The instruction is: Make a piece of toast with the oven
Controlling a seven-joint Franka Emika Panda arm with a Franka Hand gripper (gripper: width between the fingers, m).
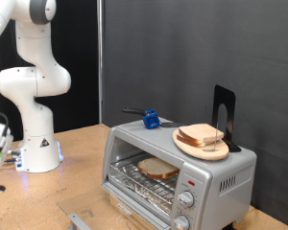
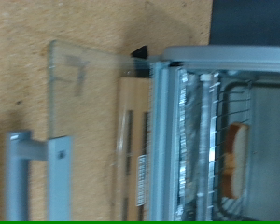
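Observation:
The silver oven [image 1: 216, 177] stands on the wooden table at the exterior view's lower right, with its glass door [image 1: 125, 203] folded down open. A piece of toast [image 1: 157, 169] lies flat on the wire rack inside. In the wrist view, from above, I see the open door [image 2: 84, 112] with its handle [image 2: 33, 177], the oven's front [image 2: 177, 140], and an edge of the toast [image 2: 238, 159] behind the rack wires. The gripper shows partly at the exterior view's left edge; the arm rises out of the exterior view's top left.
On the oven's top sit a plate [image 1: 189, 147] with more bread slices [image 1: 202, 134], a black-handled tool [image 1: 151, 118] and a black upright stand [image 1: 224, 115]. Round knobs [image 1: 187, 199] are on the oven's front right. The robot's white base [image 1: 36, 144] stands at the left.

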